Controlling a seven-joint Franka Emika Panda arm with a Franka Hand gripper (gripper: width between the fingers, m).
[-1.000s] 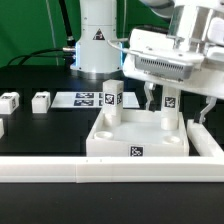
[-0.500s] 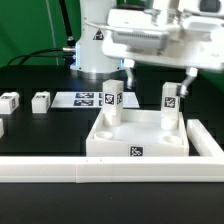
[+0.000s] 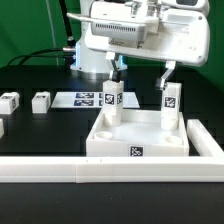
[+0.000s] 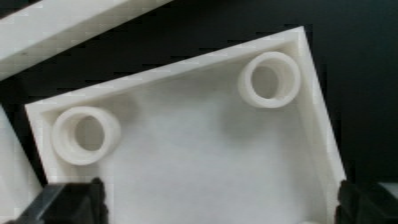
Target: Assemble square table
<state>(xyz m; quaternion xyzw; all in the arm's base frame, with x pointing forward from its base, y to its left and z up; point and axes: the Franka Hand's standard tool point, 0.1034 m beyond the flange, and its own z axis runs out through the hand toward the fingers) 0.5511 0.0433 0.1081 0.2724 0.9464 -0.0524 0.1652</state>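
Square table slab (image 3: 150, 142) lies rim-up on the black board, just behind the long white rail (image 3: 60, 172), with its tagged edge toward the camera. Two legs stand upright at its far corners, one toward the exterior view's left (image 3: 111, 100) and one toward its right (image 3: 170, 102). That suggests roughly half the leg-fitting is done. Whether either leg is fully seated cannot be read from here.

Two more block legs (image 3: 40, 101) (image 3: 10, 101) lie loose, well apart from the slab, beside the marker board (image 3: 85, 98); these remain to be fetched and fitted. The gripper (image 3: 138, 76) hangs above the slab between the standing legs — jaws spread wide and empty.

The wrist view shows two bare round sockets (image 4: 84, 133) (image 4: 270, 78), probably the unfilled near corners, which are also visible inside the slab in the exterior view. Only the dark fingertips (image 4: 63, 200) enter that picture. A white object at the exterior view's left margin — cut off — cannot be identified.
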